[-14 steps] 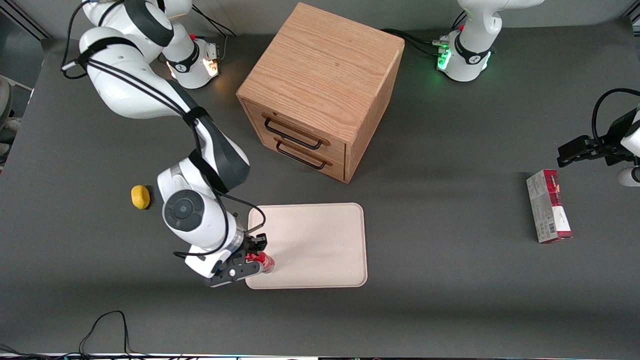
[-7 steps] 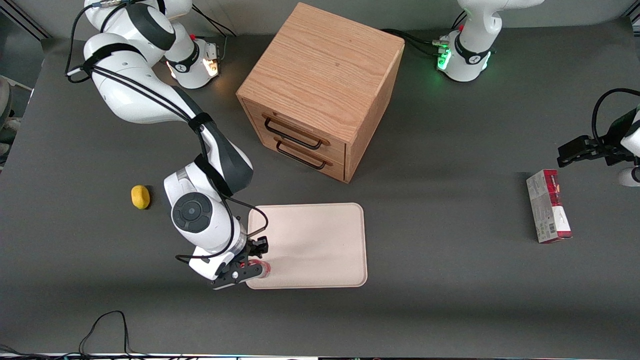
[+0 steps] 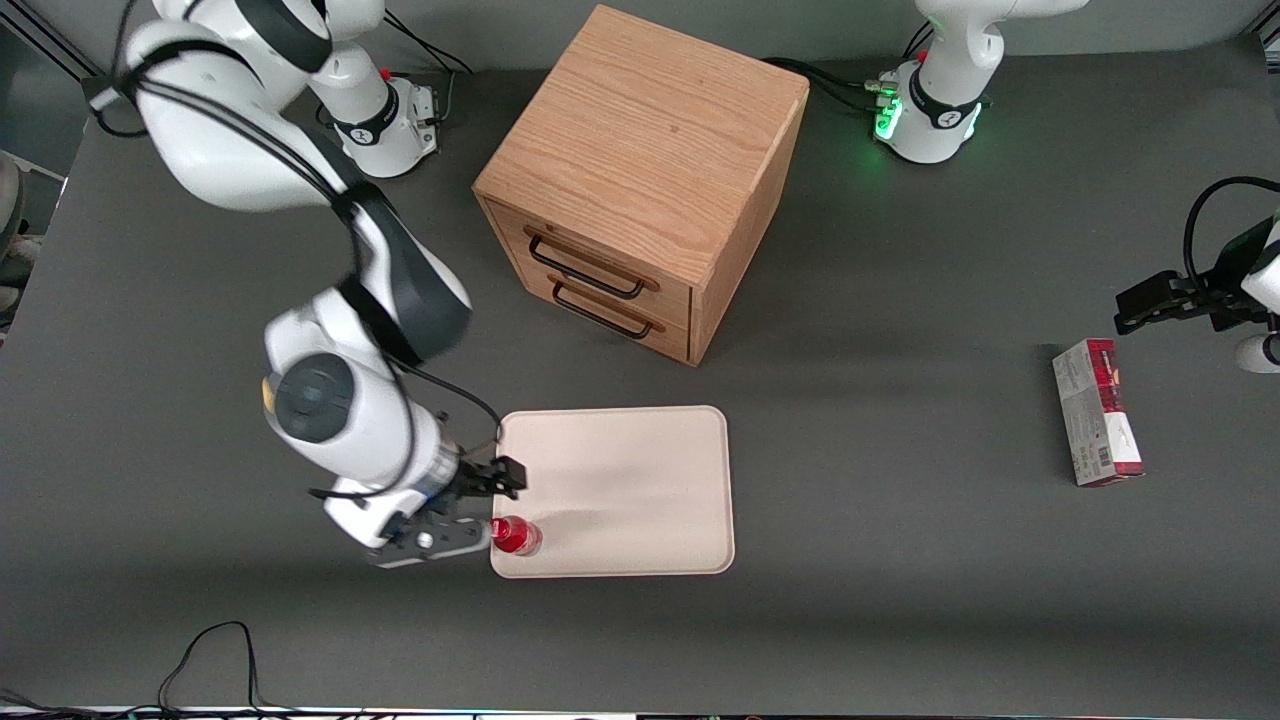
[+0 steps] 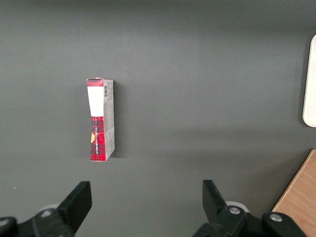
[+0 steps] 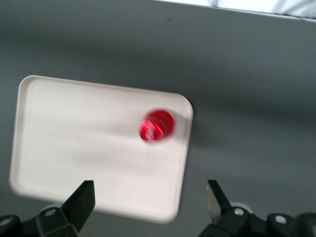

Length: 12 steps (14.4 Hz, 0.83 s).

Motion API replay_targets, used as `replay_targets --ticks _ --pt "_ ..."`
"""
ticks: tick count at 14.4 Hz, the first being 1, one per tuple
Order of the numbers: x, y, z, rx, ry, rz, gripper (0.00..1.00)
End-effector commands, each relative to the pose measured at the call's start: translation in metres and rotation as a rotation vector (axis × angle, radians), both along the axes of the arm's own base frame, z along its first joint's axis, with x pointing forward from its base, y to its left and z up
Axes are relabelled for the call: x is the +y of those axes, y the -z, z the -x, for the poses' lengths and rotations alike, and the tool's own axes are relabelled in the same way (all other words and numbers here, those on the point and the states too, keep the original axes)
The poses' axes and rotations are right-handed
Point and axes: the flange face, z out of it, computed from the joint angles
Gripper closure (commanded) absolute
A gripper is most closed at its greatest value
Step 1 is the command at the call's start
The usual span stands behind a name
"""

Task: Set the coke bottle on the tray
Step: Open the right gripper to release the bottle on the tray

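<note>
We take the flat, pale cream rectangular tray (image 3: 625, 480) as our landmark. The right arm's black two-finger gripper (image 3: 478, 500) hangs above the tray's edge at the working arm's end of the table, its fingers spread apart with nothing between them, as the right wrist view shows (image 5: 150, 200); we judge it has let go so the load can rest on its own. The small red coke bottle with its red cap (image 3: 515, 535) stands upright on the tray, in the corner nearest the front camera at the working arm's end, close to the rim (image 5: 157, 125). We judge the placing done. The wooden two-drawer cabinet (image 3: 640, 180) sits farther from the front camera than the tray, apart from it, while the red-and-grey rectangular carton (image 3: 1097, 412) lies well apart toward the parked arm's end
</note>
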Motion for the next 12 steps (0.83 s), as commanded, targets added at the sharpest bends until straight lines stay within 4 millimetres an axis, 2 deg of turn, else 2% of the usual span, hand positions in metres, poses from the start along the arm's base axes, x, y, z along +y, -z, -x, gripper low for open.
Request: replay_targets --ticks 1,3,5,6,7,8,9,12 --pt "-0.086 -0.062 0.052 0.067 0.108 -0.008 0.00" --pt "-0.153 -0.085 0.086 0.089 0.167 -0.051 0.00" --pt "-0.200 -0.096 0.128 0.099 0.239 -0.036 0.00" --pt "-0.217 -0.103 0.149 0.094 0.254 -0.035 0.00" --pt "-0.221 -0.110 0.165 0.089 0.252 -0.027 0.00" --pt "-0.228 -0.120 0.172 0.077 0.249 -0.004 0.00" --pt "-0.237 -0.122 0.175 0.090 0.238 0.047 0.00" --pt "-0.240 -0.128 0.173 0.089 0.234 0.070 0.00"
